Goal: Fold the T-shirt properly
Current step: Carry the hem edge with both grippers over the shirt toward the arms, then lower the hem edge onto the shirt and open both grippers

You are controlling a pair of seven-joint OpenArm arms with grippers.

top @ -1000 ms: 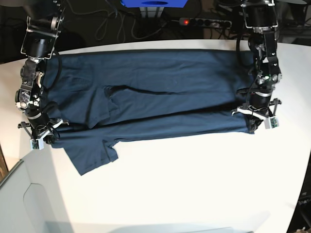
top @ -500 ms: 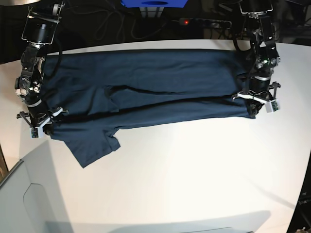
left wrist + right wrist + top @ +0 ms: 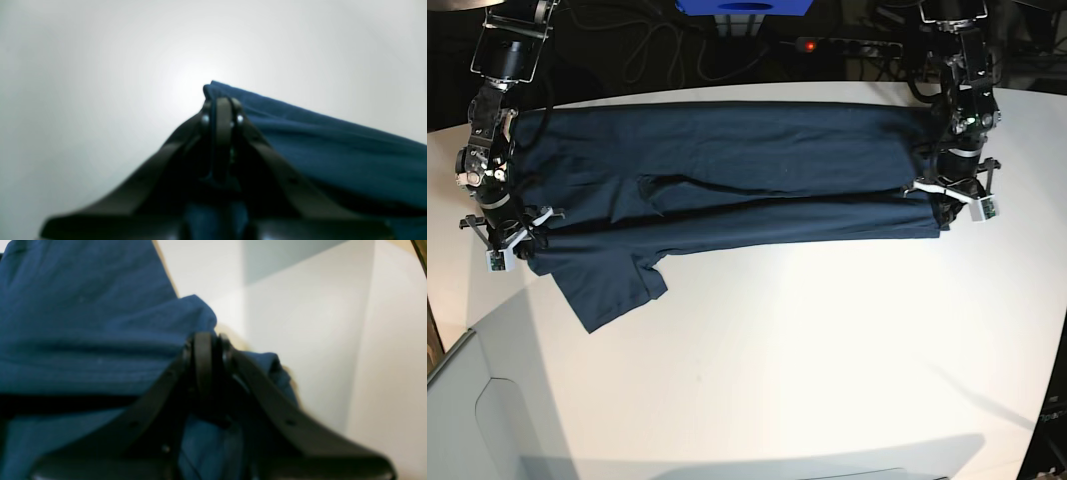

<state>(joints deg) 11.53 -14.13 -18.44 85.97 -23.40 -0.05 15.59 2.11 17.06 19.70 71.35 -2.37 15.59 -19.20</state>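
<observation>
Navy cotton fills much of both wrist views, but out of focus, so seams, hems and any print on the T-shirt (image 3: 727, 180) cannot be made out. In the left wrist view the lower part of the cloth is cut off by the frame and hidden behind the dark gripper body. In the right wrist view the fabric runs off the left and top edges. From the base view both sets of fingertips are buried in cloth and shadow, and the arms' upper links are cut off at the top of the frame.

On the white table (image 3: 827, 340) the T-shirt lies stretched into a long band across the far half, its near long edge doubled over, with one sleeve (image 3: 612, 290) sticking out toward the near left.

At the band's right end, the left gripper (image 3: 220, 103) has its jaws pressed together on the T-shirt's corner, a small tip of fabric showing just past the fingertips. At the left end, the right gripper (image 3: 206, 340) is likewise clamped on a bunched fold, cloth bulging on both sides of its fingers (image 3: 202, 353).
</observation>
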